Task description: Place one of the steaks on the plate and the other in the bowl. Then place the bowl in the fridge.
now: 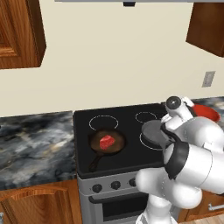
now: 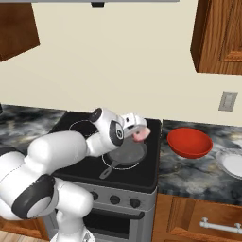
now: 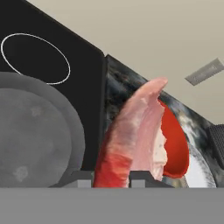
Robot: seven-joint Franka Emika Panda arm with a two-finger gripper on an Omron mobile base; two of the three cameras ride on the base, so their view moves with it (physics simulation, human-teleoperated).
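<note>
My gripper [image 2: 138,132] is shut on the paler pink steak [image 2: 140,134] and holds it in the air over the right edge of the stove, above a grey pan [image 2: 125,155]. In the hand view this steak [image 3: 135,135] stands up between the fingertips, with the red bowl [image 3: 175,148] behind it. The red bowl [image 2: 189,142] sits on the counter just right of the stove, and the white plate [image 2: 232,163] lies farther right. The bright red steak [image 1: 106,141] lies in a dark frying pan [image 1: 98,151] on the stove's front left burner. The fridge is out of view.
The black stove top [image 1: 87,127] lies between dark marble counters [image 1: 35,144]. Wooden wall cabinets [image 2: 220,38] hang above the counter on the right, and a wall outlet [image 2: 228,100] sits above the plate. Drawers with a handle [image 2: 222,226] are below.
</note>
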